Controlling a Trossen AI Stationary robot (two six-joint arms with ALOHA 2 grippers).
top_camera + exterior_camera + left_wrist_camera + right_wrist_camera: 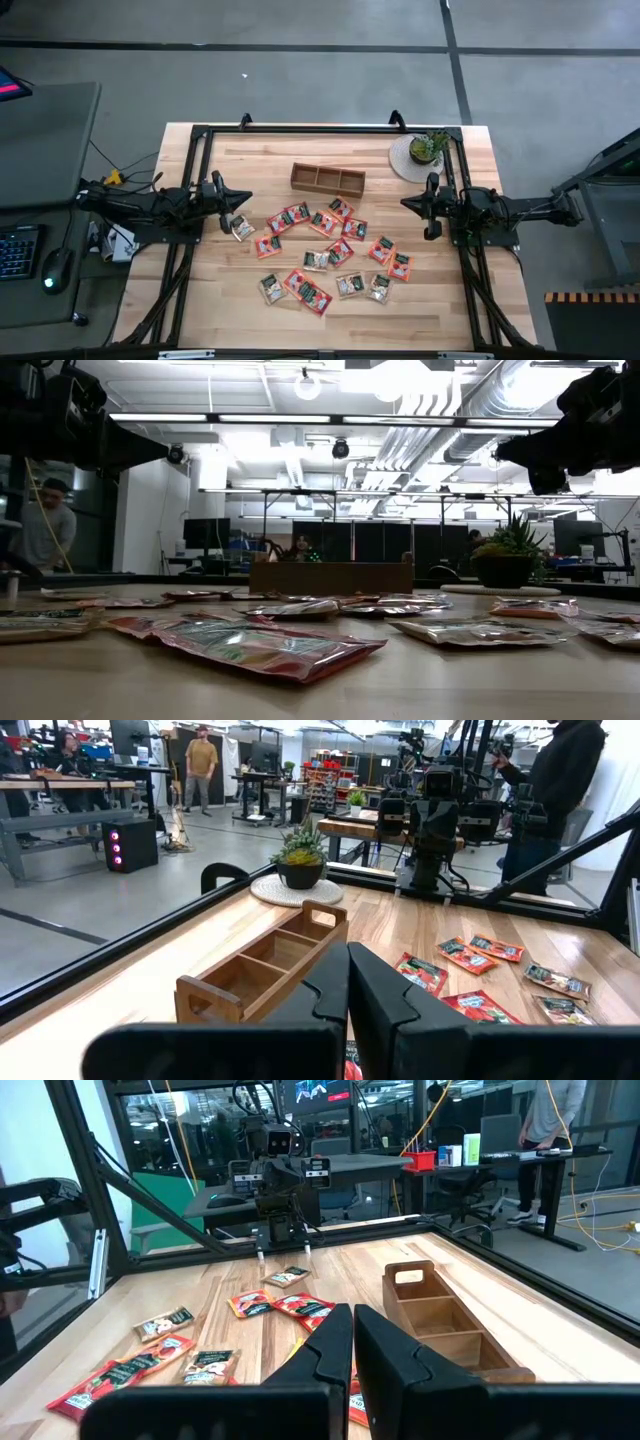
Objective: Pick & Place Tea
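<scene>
Several small flat tea sachets [325, 250], red-orange and pale, lie scattered on the wooden table's middle, near the front in the low view [250, 645]. Beyond them stands the long wooden tray [328, 179] with three compartments. My left gripper [243, 205] hovers level at the table's left side, shut and holding nothing; one sachet [243, 229] lies on the table just nearer than it. My right gripper [405, 203] hovers level at the right side, also shut with nothing in it. The wrist views show each pair of fingers closed, left [348, 985] and right [353, 1342].
A small potted plant [425, 150] stands on a round white mat at the far right, beside the tray. A black frame [320, 127] runs along the table's far and side edges. Bare wood lies along the near edge. People stand in the room behind [45, 525].
</scene>
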